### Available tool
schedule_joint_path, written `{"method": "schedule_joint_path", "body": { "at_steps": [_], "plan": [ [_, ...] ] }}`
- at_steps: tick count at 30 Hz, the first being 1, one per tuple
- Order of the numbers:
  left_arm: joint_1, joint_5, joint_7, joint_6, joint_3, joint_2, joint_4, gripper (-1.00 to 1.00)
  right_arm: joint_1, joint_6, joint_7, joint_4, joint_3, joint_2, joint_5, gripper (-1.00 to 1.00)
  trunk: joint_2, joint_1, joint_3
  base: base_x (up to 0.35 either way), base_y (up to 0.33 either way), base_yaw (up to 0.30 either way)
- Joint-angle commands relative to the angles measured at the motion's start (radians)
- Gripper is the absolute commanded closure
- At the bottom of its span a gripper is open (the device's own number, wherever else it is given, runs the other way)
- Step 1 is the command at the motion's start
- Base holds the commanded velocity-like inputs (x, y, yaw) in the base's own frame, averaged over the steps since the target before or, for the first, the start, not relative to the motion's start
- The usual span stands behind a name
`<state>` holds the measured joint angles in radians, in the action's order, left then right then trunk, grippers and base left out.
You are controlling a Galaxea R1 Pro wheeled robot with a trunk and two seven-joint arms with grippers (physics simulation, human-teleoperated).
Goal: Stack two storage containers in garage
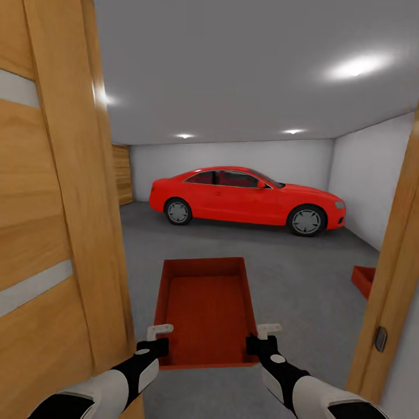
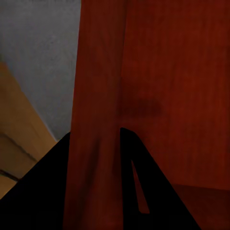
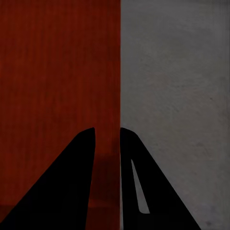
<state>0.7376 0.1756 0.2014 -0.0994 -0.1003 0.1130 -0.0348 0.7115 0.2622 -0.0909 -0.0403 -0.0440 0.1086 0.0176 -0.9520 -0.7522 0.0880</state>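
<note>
Doorway into garage. Carried container (image 1: 206,311), long axis pointing fwd, is held betw. both arms: left gripper (image 1: 159,333) clamped on its left wall, right gripper (image 1: 269,330) on its right. Second container (image 1: 364,279) rests on floor (image 1: 302,267), fwd-right, nearer right arm.

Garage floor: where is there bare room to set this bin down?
Bare grey floor lies between the held container and the red car. Tighter by the second container at the right door frame.
</note>
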Motion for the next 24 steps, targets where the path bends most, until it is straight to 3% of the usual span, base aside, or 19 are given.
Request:
{"method": "schedule_joint_path", "body": {
  "at_steps": [1, 11, 24],
  "plan": [
    [0.0, 0.015, 0.006, -0.003, 0.044, -0.013, 0.003, 1.0, 0.002, 0.018, 0.004, -0.003, 0.062, 0.001, 0.022, 1.0, -0.001, -0.001, 0.002, 0.297, 0.185, -0.138],
    [0.0, 0.015, 0.007, -0.004, 0.044, -0.013, 0.003, 1.0, 0.002, 0.019, 0.003, -0.003, 0.062, 0.001, 0.022, 1.0, -0.001, -0.001, 0.002, 0.284, 0.176, -0.241],
    [0.0, 0.015, 0.007, -0.005, 0.043, -0.013, 0.003, 1.0, 0.002, 0.019, 0.003, -0.003, 0.062, 0.001, 0.022, 1.0, -0.001, -0.001, 0.002, 0.023, 0.014, -0.238]
  ]
}}
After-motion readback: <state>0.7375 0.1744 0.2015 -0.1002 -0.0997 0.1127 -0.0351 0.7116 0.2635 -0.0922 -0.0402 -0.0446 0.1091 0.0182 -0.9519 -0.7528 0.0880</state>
